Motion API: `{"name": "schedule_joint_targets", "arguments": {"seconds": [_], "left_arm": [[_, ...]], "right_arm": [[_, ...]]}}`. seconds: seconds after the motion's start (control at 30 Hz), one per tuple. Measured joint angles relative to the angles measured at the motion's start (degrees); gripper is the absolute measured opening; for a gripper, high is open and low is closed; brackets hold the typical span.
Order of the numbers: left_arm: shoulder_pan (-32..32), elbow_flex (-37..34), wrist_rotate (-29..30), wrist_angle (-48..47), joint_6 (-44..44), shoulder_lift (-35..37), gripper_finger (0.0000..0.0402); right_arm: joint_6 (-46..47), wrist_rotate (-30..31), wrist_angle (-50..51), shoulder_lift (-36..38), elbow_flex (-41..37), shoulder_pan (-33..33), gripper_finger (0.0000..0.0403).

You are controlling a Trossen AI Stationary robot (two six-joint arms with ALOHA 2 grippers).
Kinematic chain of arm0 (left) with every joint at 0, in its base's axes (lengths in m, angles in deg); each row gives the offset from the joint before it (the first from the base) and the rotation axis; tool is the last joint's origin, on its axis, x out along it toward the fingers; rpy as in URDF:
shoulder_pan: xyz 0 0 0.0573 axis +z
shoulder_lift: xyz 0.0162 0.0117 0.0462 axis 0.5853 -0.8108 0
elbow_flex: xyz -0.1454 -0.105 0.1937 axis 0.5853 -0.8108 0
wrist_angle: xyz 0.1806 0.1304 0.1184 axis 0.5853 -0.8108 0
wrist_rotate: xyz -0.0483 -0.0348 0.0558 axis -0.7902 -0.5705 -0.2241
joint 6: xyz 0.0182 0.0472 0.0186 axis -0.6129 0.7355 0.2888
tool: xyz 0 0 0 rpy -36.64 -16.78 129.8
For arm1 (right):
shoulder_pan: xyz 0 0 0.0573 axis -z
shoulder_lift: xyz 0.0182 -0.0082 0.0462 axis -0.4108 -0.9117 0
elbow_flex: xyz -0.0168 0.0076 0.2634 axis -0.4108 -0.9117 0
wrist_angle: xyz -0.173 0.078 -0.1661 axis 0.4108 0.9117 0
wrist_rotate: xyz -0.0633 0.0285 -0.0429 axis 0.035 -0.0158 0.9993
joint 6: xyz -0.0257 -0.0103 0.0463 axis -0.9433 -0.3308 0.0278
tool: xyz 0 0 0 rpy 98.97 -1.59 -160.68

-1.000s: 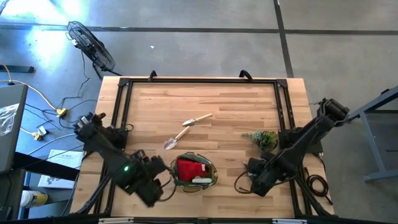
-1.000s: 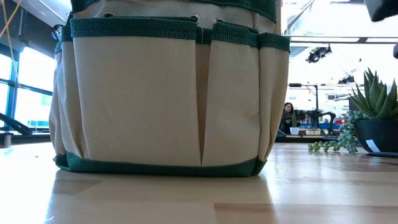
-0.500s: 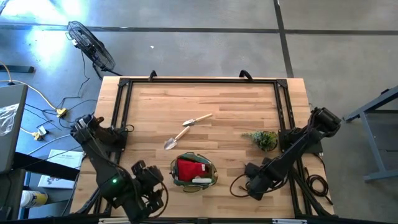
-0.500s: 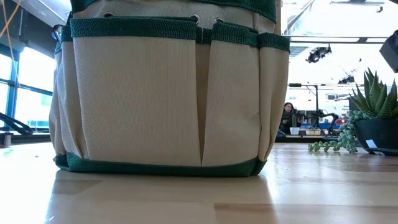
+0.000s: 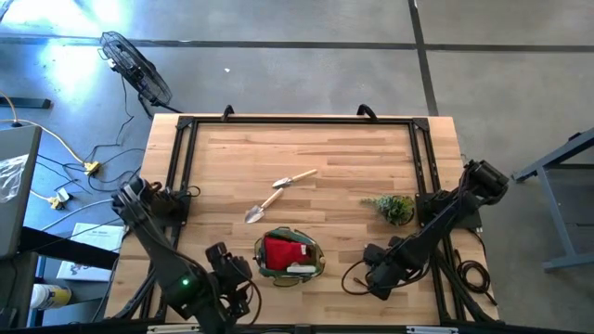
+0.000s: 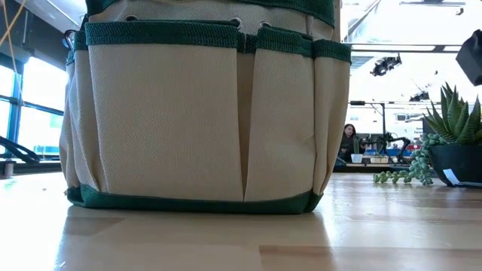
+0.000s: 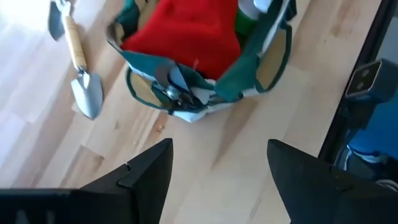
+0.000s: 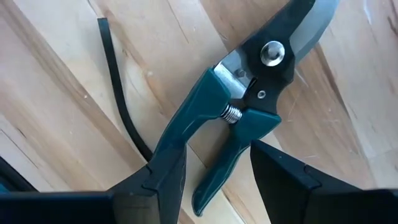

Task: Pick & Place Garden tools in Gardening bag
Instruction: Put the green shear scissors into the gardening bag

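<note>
1. The gardening bag (image 5: 289, 257) sits at the table's (image 5: 353, 153) six o'clock edge.
2. Left gripper (image 7: 217, 165) hovers beside the bag, jaws apart, empty.
3. Right gripper (image 8: 214, 171) jaws straddle the pruning shears' (image 8: 245, 109) handles lying on the table.

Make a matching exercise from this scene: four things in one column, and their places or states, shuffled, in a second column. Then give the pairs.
Things:
1. red bundle
2. pruning shears
3. trowels
4. potted plant

Places:
A. lying on bare wood, mid-table
B. inside the gardening bag
C. beside the right arm, on the table's right side
D. handles between the right gripper fingers

Pairs: 1-B, 2-D, 3-A, 4-C
</note>
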Motion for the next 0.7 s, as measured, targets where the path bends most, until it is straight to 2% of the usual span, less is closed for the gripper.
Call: {"name": "schedule_joint_targets", "arguments": {"seconds": [0.23, 0.5, 0.7], "left_arm": [[0.0, 0.0, -3.3, 1.5, 0.0, -0.8, 0.0251], [0.0, 0.0, -3.5, 1.9, 0.0, -1.0, 0.0251], [0.0, 0.0, -3.5, 1.9, 0.0, -1.0, 0.0251]], "right_arm": [[1.2, 0.1, 0.4, 0.0, 0.0, 0.0, 0.0169], [3.2, 0.1, 6.0, 0.0, 0.0, 0.0, 0.0169], [3.2, 0.1, 5.7, 0.0, 0.0, 0.0, 0.0169]]}}
